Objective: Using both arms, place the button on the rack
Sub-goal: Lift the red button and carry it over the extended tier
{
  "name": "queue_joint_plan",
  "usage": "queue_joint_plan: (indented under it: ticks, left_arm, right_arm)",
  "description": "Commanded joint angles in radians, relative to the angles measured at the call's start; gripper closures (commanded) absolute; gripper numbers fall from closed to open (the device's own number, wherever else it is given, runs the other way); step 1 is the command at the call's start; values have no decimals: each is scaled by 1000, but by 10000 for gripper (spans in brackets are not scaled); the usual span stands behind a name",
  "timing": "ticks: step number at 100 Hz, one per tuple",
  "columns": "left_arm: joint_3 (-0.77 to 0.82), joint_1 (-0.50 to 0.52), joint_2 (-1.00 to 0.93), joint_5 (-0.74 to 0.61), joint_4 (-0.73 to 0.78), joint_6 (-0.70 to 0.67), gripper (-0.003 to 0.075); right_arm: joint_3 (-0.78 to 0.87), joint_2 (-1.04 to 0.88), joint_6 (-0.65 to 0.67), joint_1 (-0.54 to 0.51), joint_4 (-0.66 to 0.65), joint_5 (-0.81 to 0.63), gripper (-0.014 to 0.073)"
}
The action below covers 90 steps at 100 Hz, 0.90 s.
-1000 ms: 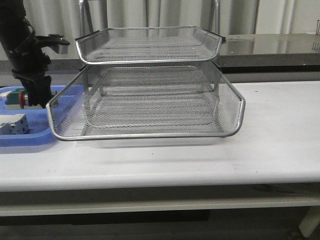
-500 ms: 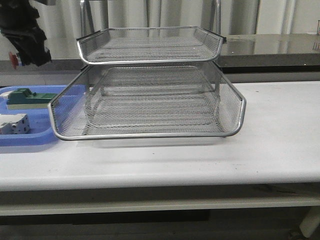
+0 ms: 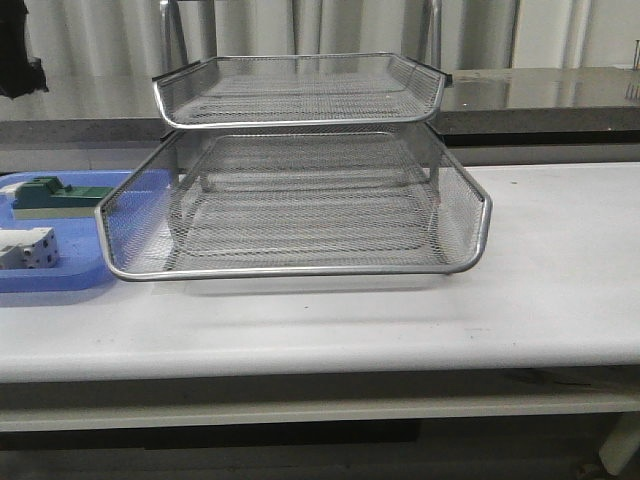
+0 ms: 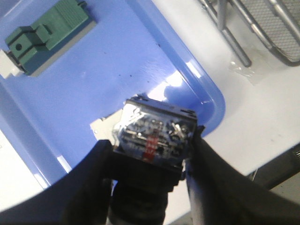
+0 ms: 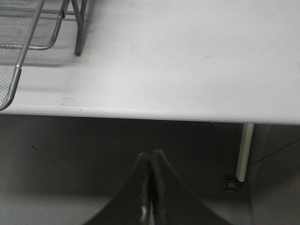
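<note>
Left gripper (image 4: 150, 154) clamped on the button (image 4: 157, 136), held above the blue tray (image 4: 140, 70); right gripper (image 5: 150, 187) pressed together, idle; rack (image 3: 290, 200) bare, placement not yet done.

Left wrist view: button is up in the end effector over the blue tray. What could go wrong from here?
1. Slip: the left end effector pinches the button only by its sides, above the blue tray; a loose hold could drop it near the green block.
2. Snag: the rack has raised chrome rims; a low approach could clip one.
3. Handover: the right end effector is shut, off the table edge.
</note>
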Motion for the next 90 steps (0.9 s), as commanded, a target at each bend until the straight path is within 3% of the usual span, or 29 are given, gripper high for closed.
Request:
queue_joint_plan:
  ticks: [1, 24, 61, 90]
  left_arm:
    - [35, 1, -122, 26, -58, -11, 716]
    - [131, -54, -234, 26, -145, -9, 716]
    - [172, -354, -243, -13, -145, 25, 716]
    - [172, -494, -166, -132, -145, 84, 716]
  right_arm:
    - [-31, 1, 1, -4, -18, -68, 662]
    - [-31, 1, 1, -4, -18, -68, 662]
    - [-31, 1, 1, -4, -18, -68, 662]
    - [-31, 1, 1, -4, -18, -68, 662]
